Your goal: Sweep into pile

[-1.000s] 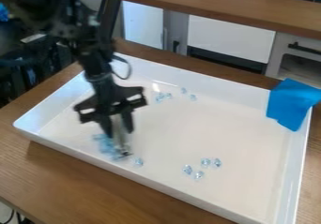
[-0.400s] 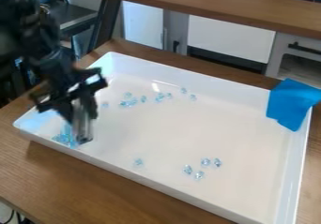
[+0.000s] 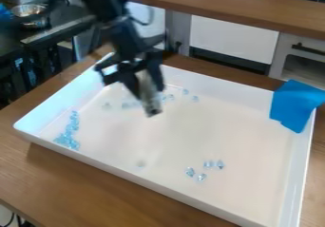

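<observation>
Camera view: smooth white rectangular tray, with glassy, pale-blue faceted gems bunched at its 9 o'clock, plus strays around 12 and 5. Gripper is near 11, fingers slightly apart, holding nothing. Matte blue cloth at 2.

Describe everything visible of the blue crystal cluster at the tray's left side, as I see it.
The cluster is many small, translucent pale-blue pieces, faceted-looking, like glass or clear plastic. They lie in a narrow strip on the white tray, beside its left wall in view, broadening toward the near corner. Pieces sit close, some apparently touching; only the tray visibly touches the cluster otherwise.
</observation>
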{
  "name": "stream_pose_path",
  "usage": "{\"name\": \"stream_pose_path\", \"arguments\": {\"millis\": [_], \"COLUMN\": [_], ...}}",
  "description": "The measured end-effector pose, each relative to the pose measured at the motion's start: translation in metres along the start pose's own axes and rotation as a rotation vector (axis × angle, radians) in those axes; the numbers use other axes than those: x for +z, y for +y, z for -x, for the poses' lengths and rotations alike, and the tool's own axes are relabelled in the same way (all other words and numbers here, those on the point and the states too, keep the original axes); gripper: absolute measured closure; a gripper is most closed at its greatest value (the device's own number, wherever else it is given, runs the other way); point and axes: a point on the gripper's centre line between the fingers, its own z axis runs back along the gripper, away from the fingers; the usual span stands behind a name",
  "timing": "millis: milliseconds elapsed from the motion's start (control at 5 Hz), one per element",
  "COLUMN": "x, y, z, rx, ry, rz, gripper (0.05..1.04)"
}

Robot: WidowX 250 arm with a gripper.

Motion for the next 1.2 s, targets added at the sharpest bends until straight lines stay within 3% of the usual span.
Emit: {"name": "stream_pose_path", "arguments": {"millis": [200, 400, 600, 800, 1200], "x": [-0.016, -0.03, -0.064, -0.091, -0.11], "y": [-0.034, -0.06, -0.073, -0.073, -0.054], "z": [0.028, 0.04, 0.054, 0.055, 0.055], "rx": [-0.072, -0.131, -0.189, -0.252, -0.342], "ry": [0.004, -0.01, -0.007, -0.019, -0.037], "rz": [-0.034, -0.04, -0.083, -0.116, -0.143], "gripper": [0.704, 0.704, 0.703, 0.704, 0.704]}}
